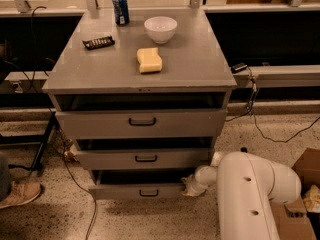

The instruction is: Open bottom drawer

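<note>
grey cabinet [200, 69] on a speckled floor [60, 219] with loose cables [270, 134]; its top bears one can [120, 8], one white bowl [160, 29], one yellow sponge [149, 60] and one dark packet [98, 42]. three drawers, the bottom drawer [120, 191] lowest, nearest the floor. the gripper [192, 184] is at that drawer's right end; its hold cannot be told.

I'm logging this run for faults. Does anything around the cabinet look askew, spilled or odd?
Nothing is spilled or damaged. One oddity: the pincer sits at the right end of the bottom drawer front, not at its black handle in the middle.
</note>
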Controlling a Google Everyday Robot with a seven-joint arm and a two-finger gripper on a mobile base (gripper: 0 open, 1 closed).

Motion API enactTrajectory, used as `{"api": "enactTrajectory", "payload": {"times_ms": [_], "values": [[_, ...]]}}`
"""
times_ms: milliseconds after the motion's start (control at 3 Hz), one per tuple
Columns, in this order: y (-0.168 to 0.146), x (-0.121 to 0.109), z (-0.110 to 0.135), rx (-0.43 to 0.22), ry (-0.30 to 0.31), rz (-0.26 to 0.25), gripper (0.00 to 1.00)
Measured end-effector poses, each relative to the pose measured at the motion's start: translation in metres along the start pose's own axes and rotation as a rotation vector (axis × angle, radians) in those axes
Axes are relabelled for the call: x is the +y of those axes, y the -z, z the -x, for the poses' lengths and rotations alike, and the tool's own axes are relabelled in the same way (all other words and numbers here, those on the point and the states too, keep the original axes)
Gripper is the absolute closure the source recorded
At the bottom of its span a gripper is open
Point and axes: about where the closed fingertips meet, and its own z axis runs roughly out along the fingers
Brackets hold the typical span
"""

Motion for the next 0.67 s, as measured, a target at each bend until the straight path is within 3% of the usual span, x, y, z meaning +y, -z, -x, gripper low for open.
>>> {"api": "enactTrajectory", "payload": {"times_ms": [667], "values": [[-0.0001, 0.0012, 0.0010, -0.001, 0.000, 0.002, 0.37]]}}
